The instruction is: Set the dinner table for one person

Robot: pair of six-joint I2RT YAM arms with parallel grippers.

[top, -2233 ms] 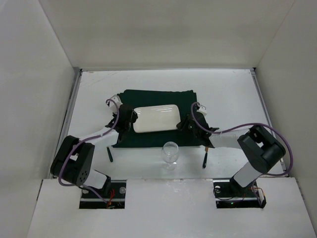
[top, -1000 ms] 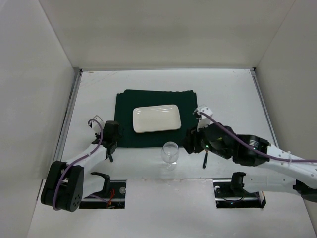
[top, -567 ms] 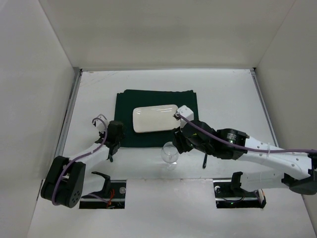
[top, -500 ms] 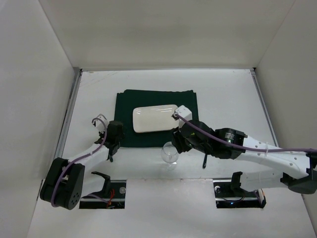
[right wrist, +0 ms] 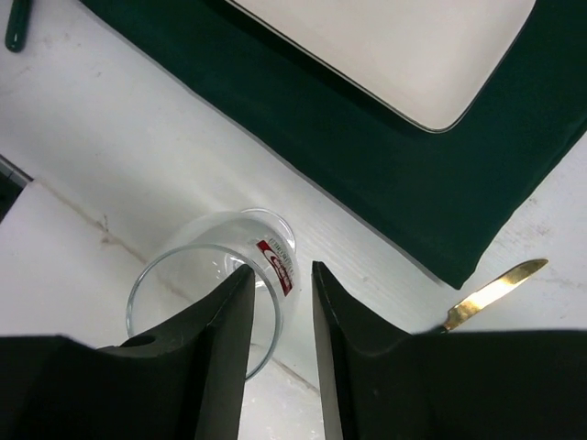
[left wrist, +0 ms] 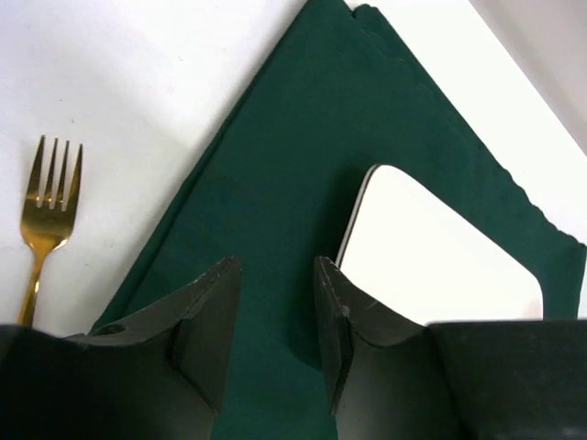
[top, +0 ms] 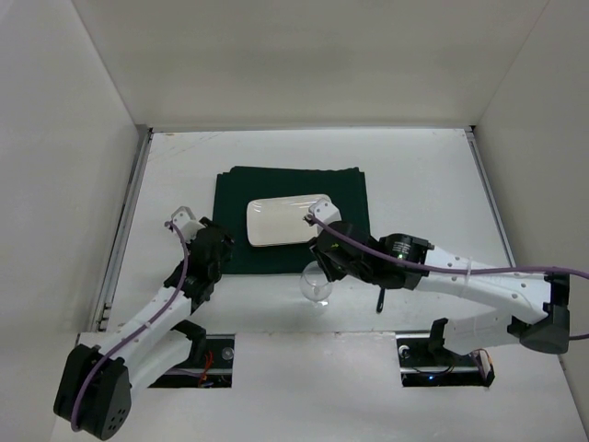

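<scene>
Holds jaws slightly apart: left gripper [left wrist: 275, 270] over green cloth [left wrist: 275, 165], right gripper [right wrist: 280, 275] above upright wine glass [right wrist: 183, 275], red label [right wrist: 275, 266] unreadable, on dinner table [top: 423, 175].

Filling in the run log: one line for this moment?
left gripper: open, over green cloth | right gripper: open, at wine glass rim | plate: on cloth | fork, knife: on table

The left gripper [left wrist: 275, 275] and the right gripper [right wrist: 280, 275] both reach forward, angled downward, fingers narrowly parted.
</scene>
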